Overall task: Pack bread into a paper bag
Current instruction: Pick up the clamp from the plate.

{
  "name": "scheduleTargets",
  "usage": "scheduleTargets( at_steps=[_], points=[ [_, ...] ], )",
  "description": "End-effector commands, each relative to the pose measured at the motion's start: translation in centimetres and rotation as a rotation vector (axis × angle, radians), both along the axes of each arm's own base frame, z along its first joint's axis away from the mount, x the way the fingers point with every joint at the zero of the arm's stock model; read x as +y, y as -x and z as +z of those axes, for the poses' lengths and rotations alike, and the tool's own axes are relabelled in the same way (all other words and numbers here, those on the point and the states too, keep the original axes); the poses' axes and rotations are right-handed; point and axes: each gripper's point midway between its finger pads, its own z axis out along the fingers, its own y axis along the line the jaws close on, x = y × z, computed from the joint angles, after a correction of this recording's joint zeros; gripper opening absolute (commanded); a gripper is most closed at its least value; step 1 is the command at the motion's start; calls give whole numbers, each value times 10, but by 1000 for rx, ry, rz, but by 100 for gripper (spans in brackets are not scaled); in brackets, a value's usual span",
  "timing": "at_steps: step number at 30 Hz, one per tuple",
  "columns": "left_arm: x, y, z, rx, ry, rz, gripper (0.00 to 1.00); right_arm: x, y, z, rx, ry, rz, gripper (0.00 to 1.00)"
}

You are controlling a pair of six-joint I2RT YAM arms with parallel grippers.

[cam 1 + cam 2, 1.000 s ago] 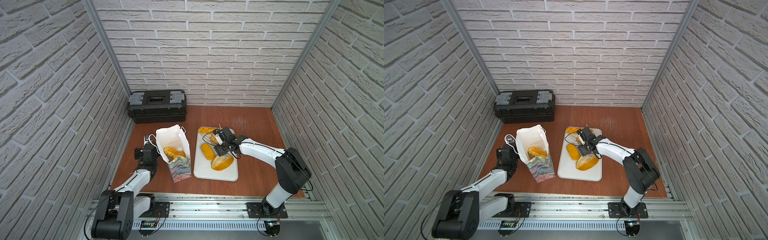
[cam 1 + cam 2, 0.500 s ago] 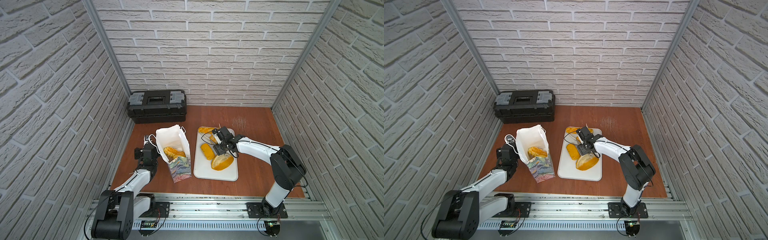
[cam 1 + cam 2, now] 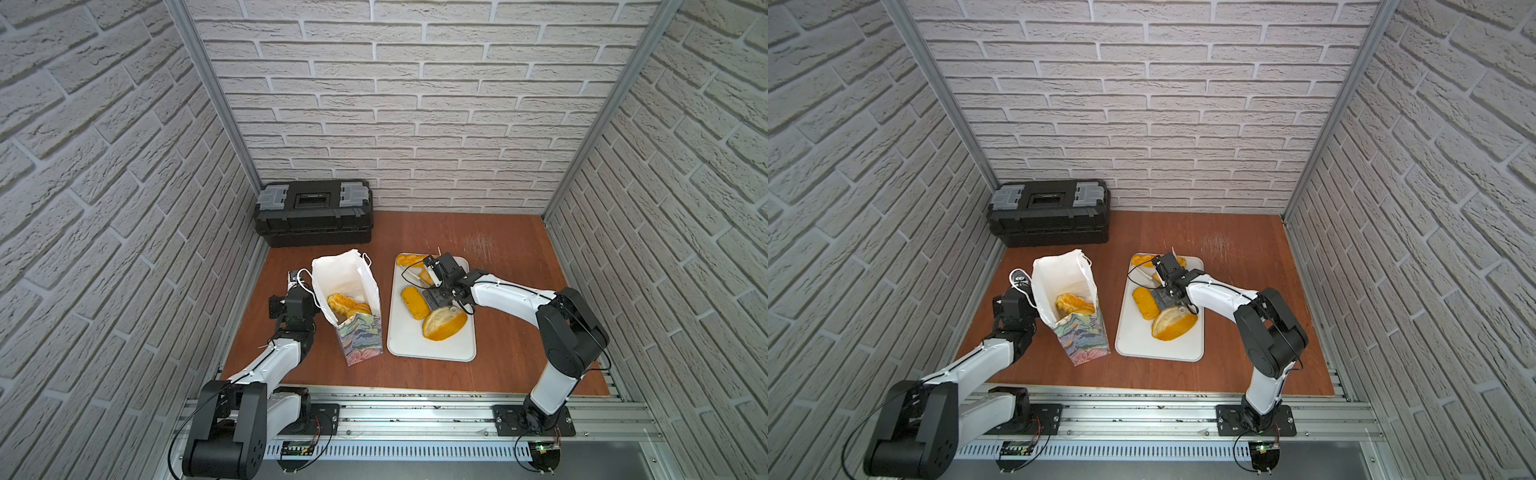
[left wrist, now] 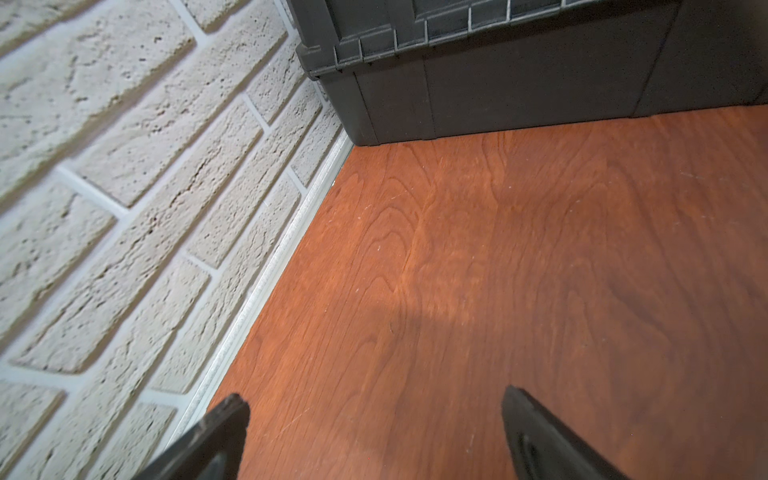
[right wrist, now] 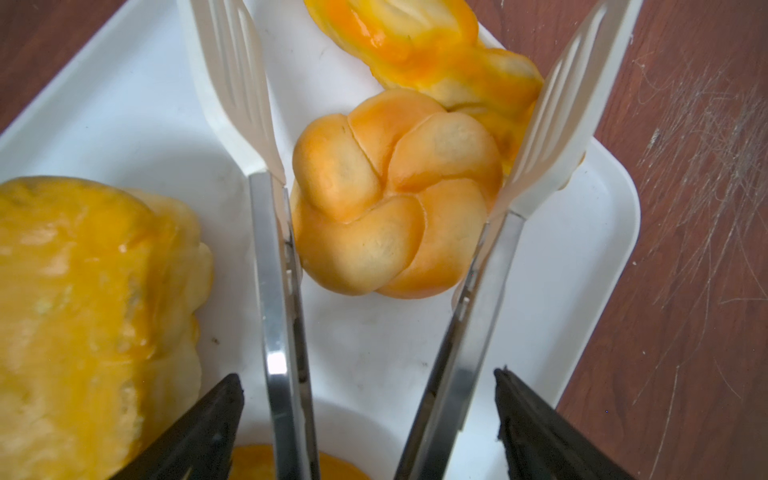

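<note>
Since a second earlier, the right arm had drawn its elbow in toward the tray [image 5: 124, 104], and the tongs [image 5: 274, 291] it carried had spread wider. The right end effector [image 5: 368, 380] was open around the tongs, whose white tips straddled the knot roll [image 5: 395, 208] at the tray's far end without yet squeezing it.

Four pieces lay on the tray: the knot roll, the braided stick [image 5: 424, 54] touching it, the small loaf [image 3: 414, 302] mid-tray, and the big oval loaf [image 3: 444, 324] nearer the robot. The paper bag [image 3: 349, 274] stood upright just beside the tray with bread [image 3: 345, 303] already inside, at least two pieces, though the exact count was hard to tell from above.

The left end effector [image 4: 374, 399] waited on the side of the bag away from the tray, released and empty over the bench [image 4: 498, 249]. By this reckoning the packing was under halfway, with the knot roll next.
</note>
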Motion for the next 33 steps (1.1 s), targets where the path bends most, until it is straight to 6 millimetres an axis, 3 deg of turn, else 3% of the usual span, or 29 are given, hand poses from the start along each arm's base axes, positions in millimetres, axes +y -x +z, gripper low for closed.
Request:
scheduleTargets(
  at_steps=[1,7,15,22,30,33],
  points=[
    [0,-4,8,-36,-3,0,98,6,-8,5,-36,-12,-2,94],
    [1,-3,8,-36,-2,1,98,7,-12,-3,-22,-1,-6,91],
    [0,-4,7,-34,-3,0,98,5,-11,-5,-23,2,-18,77],
    [0,-4,7,-34,0,-4,98,-1,-9,15,-66,5,-23,73],
    [-1,-4,7,-33,3,-7,98,-5,-7,38,-108,0,-29,51],
    [-2,-4,7,-33,4,-8,98,-6,-8,43,-116,9,-28,49]
  ],
)
